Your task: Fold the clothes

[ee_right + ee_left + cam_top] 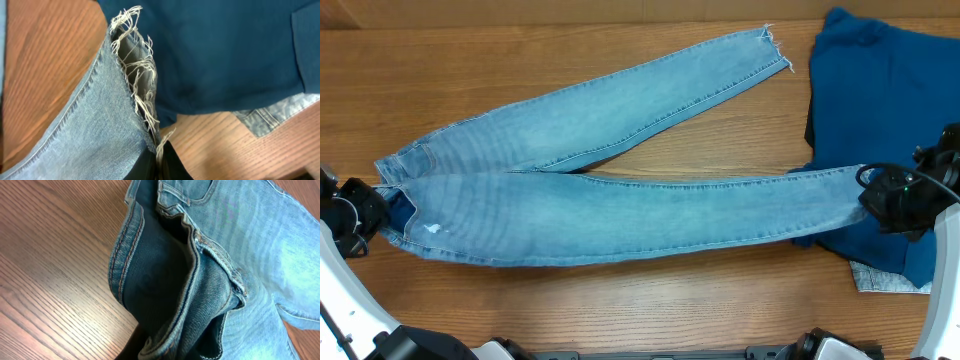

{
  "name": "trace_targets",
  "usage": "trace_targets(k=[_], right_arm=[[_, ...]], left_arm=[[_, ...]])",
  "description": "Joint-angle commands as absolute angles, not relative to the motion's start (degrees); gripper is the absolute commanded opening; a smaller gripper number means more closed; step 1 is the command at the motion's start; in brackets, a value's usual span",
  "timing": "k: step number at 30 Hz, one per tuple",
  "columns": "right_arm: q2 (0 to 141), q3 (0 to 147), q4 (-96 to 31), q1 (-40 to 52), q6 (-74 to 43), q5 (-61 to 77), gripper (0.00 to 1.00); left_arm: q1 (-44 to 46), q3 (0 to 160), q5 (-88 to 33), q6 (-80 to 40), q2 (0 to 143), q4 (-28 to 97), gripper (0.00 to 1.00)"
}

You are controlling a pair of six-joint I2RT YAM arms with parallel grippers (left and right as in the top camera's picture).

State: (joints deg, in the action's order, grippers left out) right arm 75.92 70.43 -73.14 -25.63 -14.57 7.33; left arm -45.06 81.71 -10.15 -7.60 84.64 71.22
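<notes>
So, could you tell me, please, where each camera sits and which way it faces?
Overhead: above the wooden table, looking straight down at light-wash blue denim jeans; left arm and right arm show, left tool at the waistband, right tool at a frayed hem.
Left wrist: on the left arm, facing the waistband; a dark tool edge shows.
Right wrist: on the right arm, facing that hem and a dark royal-blue fabric garment; dark tool tips show.
Shared: overhead and right wrist both show hem and garment.

light: bright, even, from above | shadows: soft, thin under the jeans (620, 215) | glare: faint sheen on the table (45, 240) | focus: overhead sharp; wrist views soft at bottom edge
</notes>
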Motion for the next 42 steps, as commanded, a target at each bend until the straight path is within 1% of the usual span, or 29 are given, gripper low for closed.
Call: trace_targets(k=[1,4,8,11,18,22,24,27,37,42], right_arm=[[74.76,71.5,-70.74,-25.1,-14.85,7.16,0.04],[75.79,73.3,-70.52,-22.83,-14.83,6.94,0.04],[79.48,78.02,-70.81,-19.0,-14.87,6.46,0.04],[83.24,82.26,-70.74,-17.28,-14.85,6.44,0.04],[94.83,94.24,-69.06,-15.59,-14.81,4.56,0.04],[100.42,98.26,-68.99,-15.42,-14.79,3.86,0.04],[102.78,99.57,-69.01,-15.38,-14.59,3.62,0.04],[105.62,100.99,-68.64,-15.29,-14.57,3.42,0.04],[107.59,101.78,-63.7,-9.47,-13.52,-0.43,0.04],[108.92,101.78,-60.62,-8.23,-13.74,-0.4,0.04]], left_arm=[[-45.67,81.91,-8.58,-9.06,82.81,70.98,0.07],[-45.65,81.91,-8.6,-10.35,82.83,71.37,0.08],[-45.63,81.89,-8.34,-10.96,82.94,71.33,0.05],[-45.63,81.87,-8.23,-10.96,83.18,71.02,0.05],[-45.63,81.8,-6.98,-11.44,85.03,68.55,0.06],[-45.6,81.8,-7.07,-11.68,87.92,68.55,0.09],[-45.58,81.8,-7.11,-11.84,89.43,68.53,0.09],[-45.19,81.8,-7.07,-11.84,91.35,67.79,0.04],[-40.56,81.8,-7.05,-12.01,92.6,61.39,0.04],[-38.81,81.8,-6.79,-12.12,92.6,59.27,0.04]])
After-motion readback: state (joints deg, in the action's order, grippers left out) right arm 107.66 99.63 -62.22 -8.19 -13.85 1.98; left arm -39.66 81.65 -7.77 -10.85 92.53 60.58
